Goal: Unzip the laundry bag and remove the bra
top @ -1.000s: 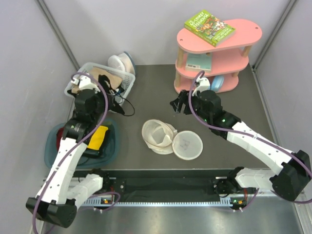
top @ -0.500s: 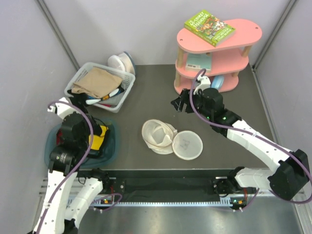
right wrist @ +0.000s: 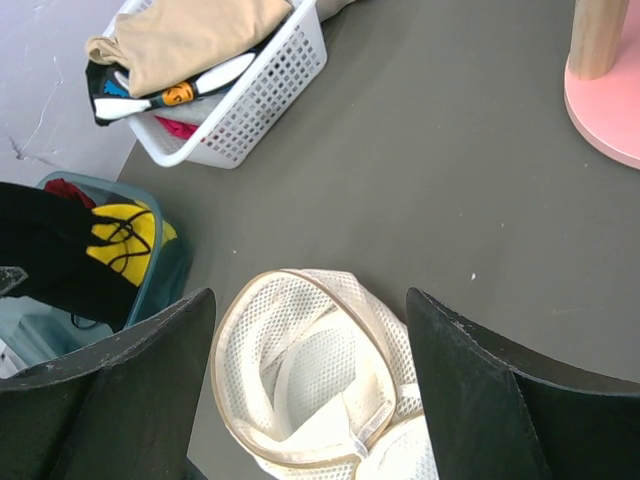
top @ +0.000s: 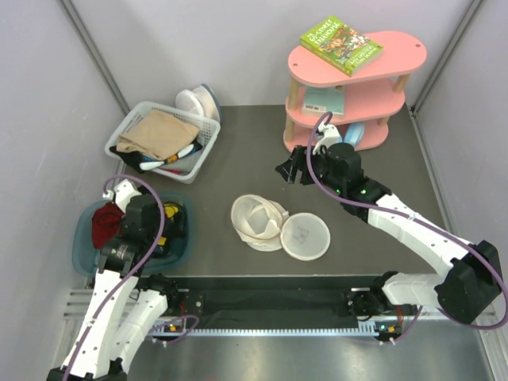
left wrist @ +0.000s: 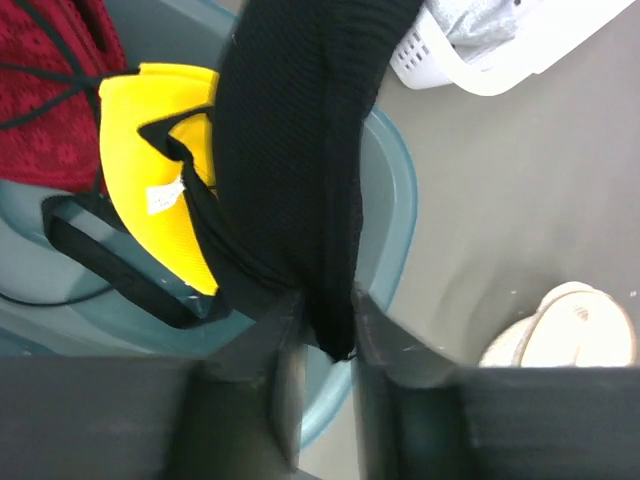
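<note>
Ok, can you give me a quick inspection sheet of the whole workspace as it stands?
Surface: dark grey tabletop, no spill seen.
Job's things: laundry bag lies unzipped mid-table, its two round halves spread apart; black garment, possibly the bra, hangs over the teal tub.
Clutter: white basket of clothes; red cloth and yellow piece in the tub.
Grippers: left claw opening to let go of the black garment; right claw open, above the table beyond the bag.
Cables: purple cable along each arm, no snag seen.
Surroundings: pink shelf with a book on top, grey walls.
</note>
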Controlling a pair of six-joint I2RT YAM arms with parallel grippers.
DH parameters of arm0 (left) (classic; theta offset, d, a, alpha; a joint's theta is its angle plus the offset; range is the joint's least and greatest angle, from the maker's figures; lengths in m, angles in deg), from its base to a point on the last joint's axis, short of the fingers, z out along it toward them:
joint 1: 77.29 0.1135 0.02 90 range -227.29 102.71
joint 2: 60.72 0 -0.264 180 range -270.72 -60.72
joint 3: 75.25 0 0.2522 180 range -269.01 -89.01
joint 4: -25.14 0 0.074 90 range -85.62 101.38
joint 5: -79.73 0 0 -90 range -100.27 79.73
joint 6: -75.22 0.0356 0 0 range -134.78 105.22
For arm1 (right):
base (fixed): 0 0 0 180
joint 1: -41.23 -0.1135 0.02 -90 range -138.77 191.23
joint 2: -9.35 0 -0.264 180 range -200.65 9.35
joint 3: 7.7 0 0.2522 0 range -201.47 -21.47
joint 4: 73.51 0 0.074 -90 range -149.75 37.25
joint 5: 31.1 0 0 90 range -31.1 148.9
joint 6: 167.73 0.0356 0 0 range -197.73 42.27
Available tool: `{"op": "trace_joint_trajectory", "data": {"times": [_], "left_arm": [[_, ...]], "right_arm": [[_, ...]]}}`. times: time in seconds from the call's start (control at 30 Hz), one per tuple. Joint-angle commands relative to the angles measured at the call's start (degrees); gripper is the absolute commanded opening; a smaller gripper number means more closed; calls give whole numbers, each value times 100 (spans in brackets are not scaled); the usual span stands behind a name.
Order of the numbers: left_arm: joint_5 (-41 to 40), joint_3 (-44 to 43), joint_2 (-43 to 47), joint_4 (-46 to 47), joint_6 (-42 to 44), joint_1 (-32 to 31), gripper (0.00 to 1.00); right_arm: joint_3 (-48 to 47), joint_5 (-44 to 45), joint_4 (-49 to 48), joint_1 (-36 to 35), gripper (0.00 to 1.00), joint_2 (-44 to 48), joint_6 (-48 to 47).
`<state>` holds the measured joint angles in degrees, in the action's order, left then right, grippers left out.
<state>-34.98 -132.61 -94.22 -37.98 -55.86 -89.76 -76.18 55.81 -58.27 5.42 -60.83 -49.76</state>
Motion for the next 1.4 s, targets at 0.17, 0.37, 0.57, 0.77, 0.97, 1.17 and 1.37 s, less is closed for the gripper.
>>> {"op": "trace_joint_trajectory", "data": {"times": [0.17, 0.37, 0.57, 0.77, 0.97, 1.17, 1.37], "left_arm": [[-95, -219, -166, -143, -199, 25, 99], [-403, -694, -105, -214, 90, 25, 99], [-351, -896, -148, 390, 687, 25, 99], [316, -949, -726, 1532, 1399, 25, 99], [1344, -1151, -1782, 2044, 1656, 25, 99], [2996, -503, -2152, 3072, 1112, 16, 99], [3605, 377, -2609, 4092, 373, -439, 97]], "right_arm": [[-21, -78, -165, 92, 77, 83, -142], [-30, -95, -165, 92, 77, 48, -169], [-39, -235, -165, 92, 77, -5, -169], [-100, -1016, -165, 57, 72, -400, -134], [-144, -1001, 90, -627, 69, -945, -28], [-100, -842, 99, -945, 67, -1481, 226], [-373, -667, 511, -1164, 64, -2096, 130]]}}
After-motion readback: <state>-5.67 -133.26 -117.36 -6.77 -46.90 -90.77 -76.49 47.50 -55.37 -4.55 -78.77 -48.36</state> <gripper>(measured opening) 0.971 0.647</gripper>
